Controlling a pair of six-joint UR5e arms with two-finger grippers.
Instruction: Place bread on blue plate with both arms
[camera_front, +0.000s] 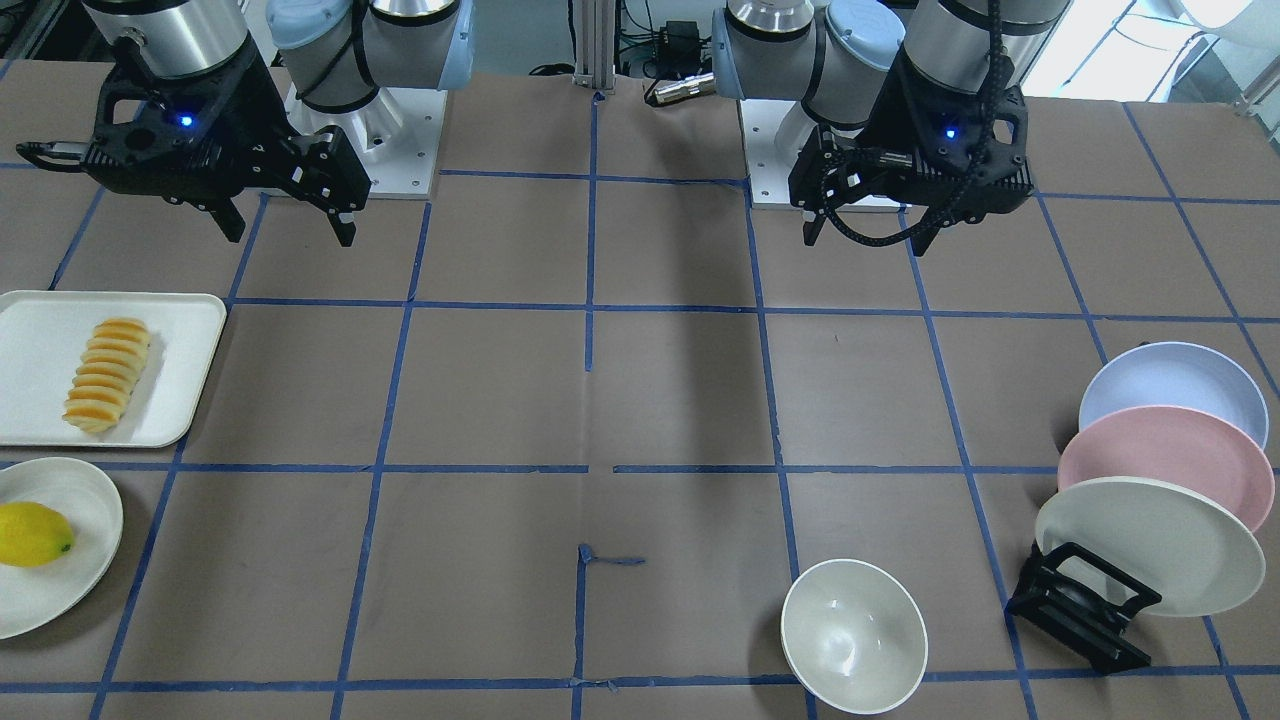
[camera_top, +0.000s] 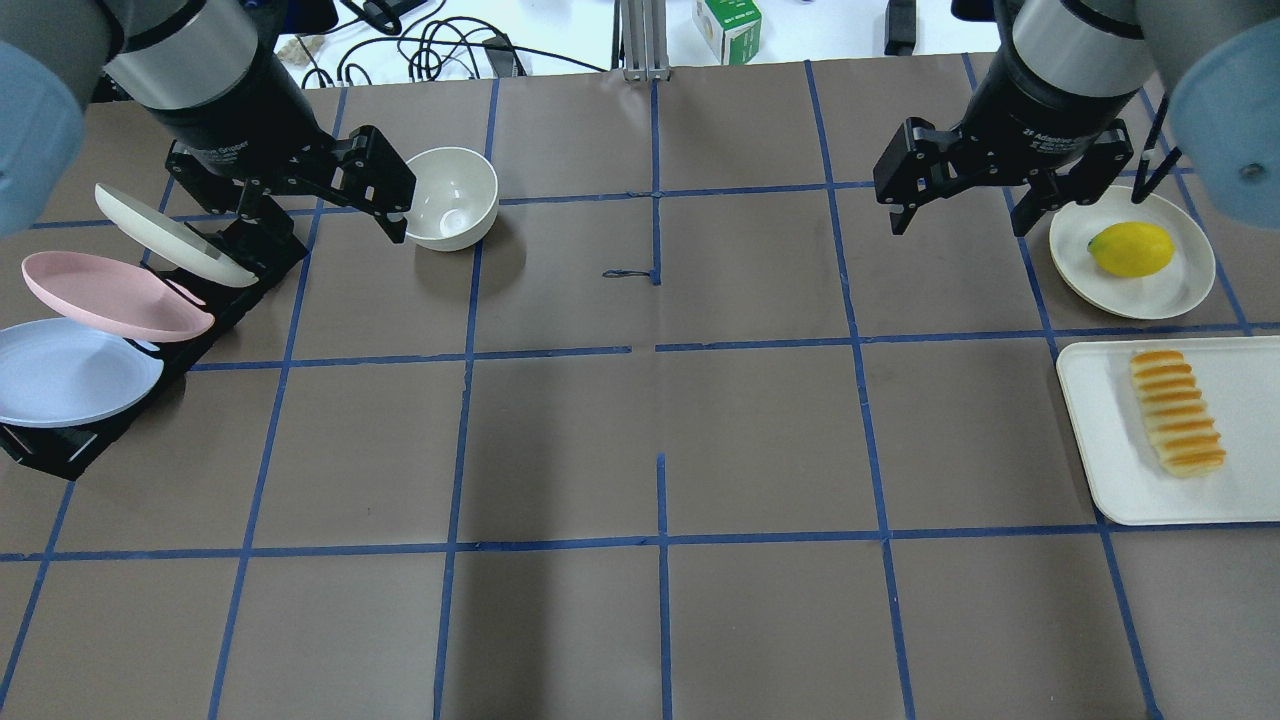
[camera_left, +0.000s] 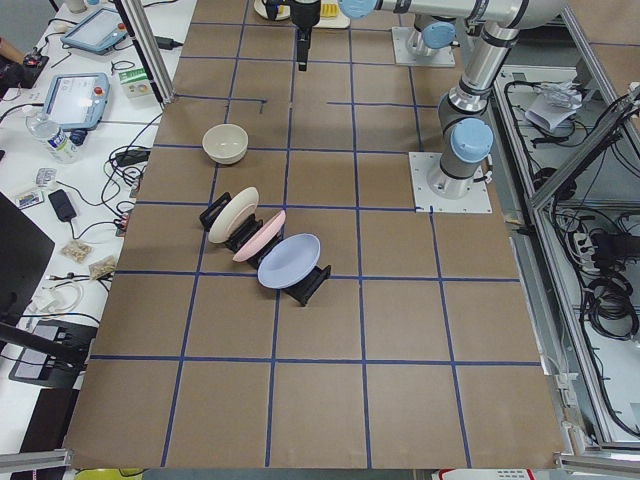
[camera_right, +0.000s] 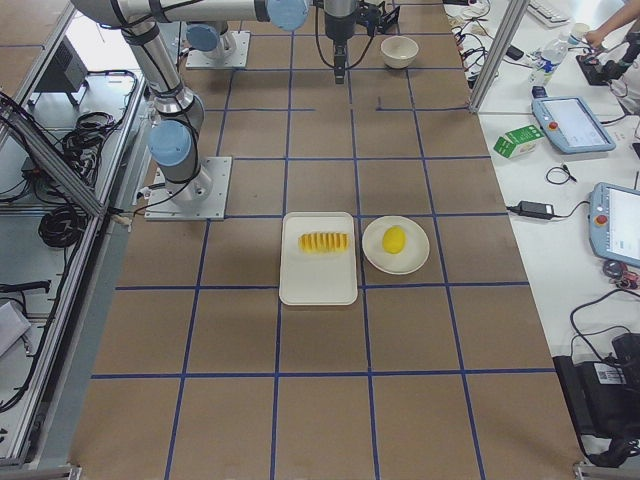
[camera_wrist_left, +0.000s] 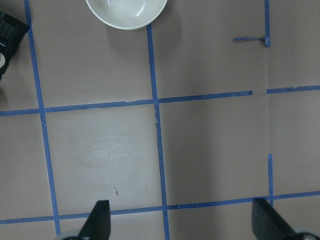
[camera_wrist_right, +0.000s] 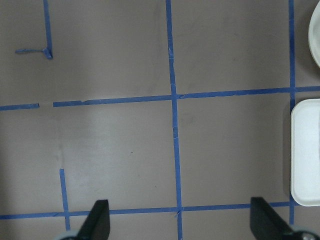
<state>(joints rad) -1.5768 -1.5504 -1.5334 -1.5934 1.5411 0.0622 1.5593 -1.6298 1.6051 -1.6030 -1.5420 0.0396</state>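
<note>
At the far left a black slotted rack (camera_top: 60, 445) holds three smooth matte round plates on a tilt: the blue plate (camera_top: 70, 370) nearest the robot, then a pink plate (camera_top: 110, 295), then a cream plate (camera_top: 170, 235). The left gripper (camera_top: 325, 215) hangs high over bare table to the side of the rack, jaws spread wide and empty, well apart from the blue plate. Just beside the rack sits a glossy white bowl (camera_top: 452, 197). Across the brown, blue-taped table (camera_top: 660, 450) the right gripper (camera_top: 958, 225) hangs with jaws apart, holding nothing. A smooth lemon (camera_top: 1130, 249) rests on a cream dish (camera_top: 1080, 285). The ridged orange bread (camera_top: 1177, 411) lies flat on a white rounded tray (camera_top: 1100, 450), well apart from those jaws, nearer the robot, its long axis running roughly robot-to-operator side.
</note>
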